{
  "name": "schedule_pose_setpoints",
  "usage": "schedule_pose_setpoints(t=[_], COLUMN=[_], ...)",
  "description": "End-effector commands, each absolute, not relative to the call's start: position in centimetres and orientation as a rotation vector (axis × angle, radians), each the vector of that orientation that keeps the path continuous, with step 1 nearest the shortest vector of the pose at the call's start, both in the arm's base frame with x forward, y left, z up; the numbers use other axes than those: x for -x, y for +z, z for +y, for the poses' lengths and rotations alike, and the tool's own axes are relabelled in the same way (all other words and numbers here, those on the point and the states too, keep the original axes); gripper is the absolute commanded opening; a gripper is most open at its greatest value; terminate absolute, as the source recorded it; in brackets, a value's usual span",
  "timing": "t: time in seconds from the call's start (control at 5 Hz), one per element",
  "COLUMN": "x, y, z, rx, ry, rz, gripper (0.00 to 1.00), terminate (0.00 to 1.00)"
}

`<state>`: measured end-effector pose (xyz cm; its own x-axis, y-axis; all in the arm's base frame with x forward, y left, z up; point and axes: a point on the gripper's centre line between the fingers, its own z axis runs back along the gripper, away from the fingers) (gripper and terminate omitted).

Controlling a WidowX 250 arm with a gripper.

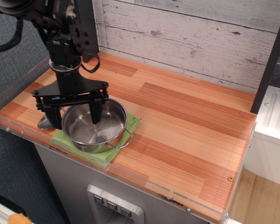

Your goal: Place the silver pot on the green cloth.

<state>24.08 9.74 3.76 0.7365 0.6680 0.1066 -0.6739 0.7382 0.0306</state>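
Sitting on the green cloth (113,151), the silver pot (94,125) is in the lower left part of the frame, close to the front edge of the wooden table (186,126). It covers most of the cloth, so that only a green strip shows below it and a corner at its right side. One thin wire handle (125,138) sticks out at the pot's lower right, over the cloth.

Above the pot stands the black robot arm (65,42), coming down from the upper left of the frame. Its pincer (76,117) is spread open, with the two black fingers wide apart. The left finger in the picture (55,117) hangs outside the pot's left wall, and the right finger (96,112) points down into the bowl of the pot near its rear rim. Whether either finger touches the metal I cannot tell from this view; the pincer does not close on the rim.

Just left of the pot, partly hidden behind the left finger, a small piece of a metal spoon (44,123) lies on the table. A transparent plastic guard (130,177) runs along the front edge of the table, and behind the table rises a wall of pale weathered planks (186,37).
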Motion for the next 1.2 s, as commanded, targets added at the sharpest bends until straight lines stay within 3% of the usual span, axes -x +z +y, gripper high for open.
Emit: schedule_pose_setpoints(t=[0.0,0.4,0.8,1.0], x=[-24.9,-26.1,-31.4,-32.8], y=[6.8,10.3,12.7,13.2], z=[10.0,9.4,6.4,5.3], rx=[-0.11,-0.205,-0.346,-0.351], ry=[0.74,0.659,0.294,0.205], rz=[-0.155,-0.148,-0.182,-0.218], gripper=[1.0,1.0,1.0,1.0], terminate=[0.0,0.0,0.0,0.0])
